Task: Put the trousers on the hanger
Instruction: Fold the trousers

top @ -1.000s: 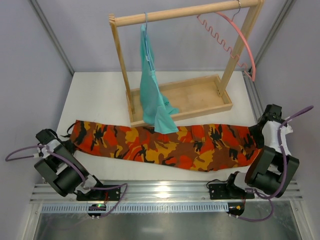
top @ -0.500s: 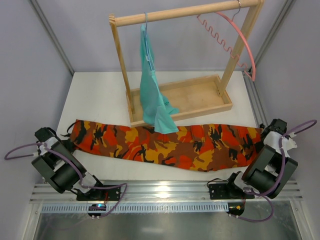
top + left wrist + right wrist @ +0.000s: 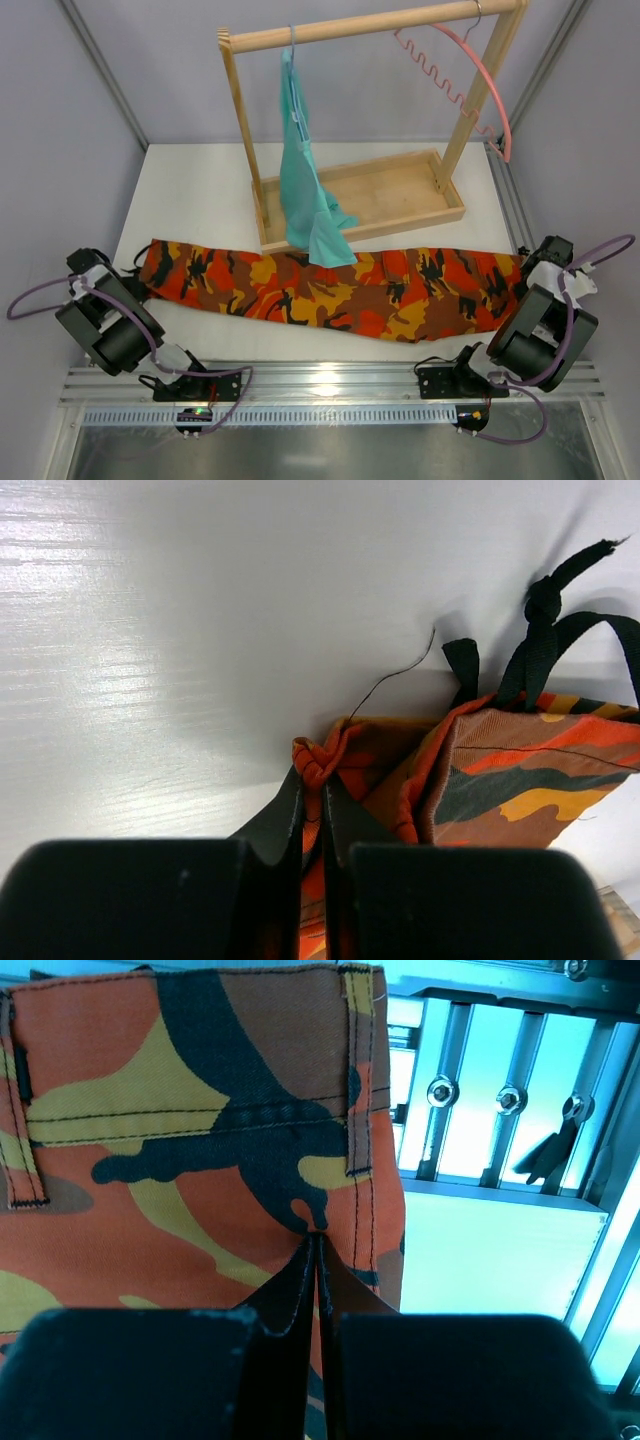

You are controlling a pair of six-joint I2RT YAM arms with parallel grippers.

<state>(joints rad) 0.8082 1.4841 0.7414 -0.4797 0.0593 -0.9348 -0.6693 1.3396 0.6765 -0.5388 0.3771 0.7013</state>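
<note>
Trousers: the trousers point(image 3: 330, 285) lie flat on the counter point(image 3: 200, 190), just in front of the wooden rack point(image 3: 370, 25)
Long axis: runs left to right, from one arm to the other
Left claw: the left claw point(image 3: 313, 785) is closed tight on a bunched hem at the leg end, with black straps beside it
Right claw: the right claw point(image 3: 315, 1250) is pinched shut on the cloth just below the waistband and its belt loops
Hanger: the hanger point(image 3: 480, 75) hangs from the rail's right end, above and beyond the waistband end
Nearer arm: the right one, by my judgement
Count: one pair of trousers, one pink hanger, one teal garment point(image 3: 305, 180) on its own thin hanger, one rack, two claws
</note>
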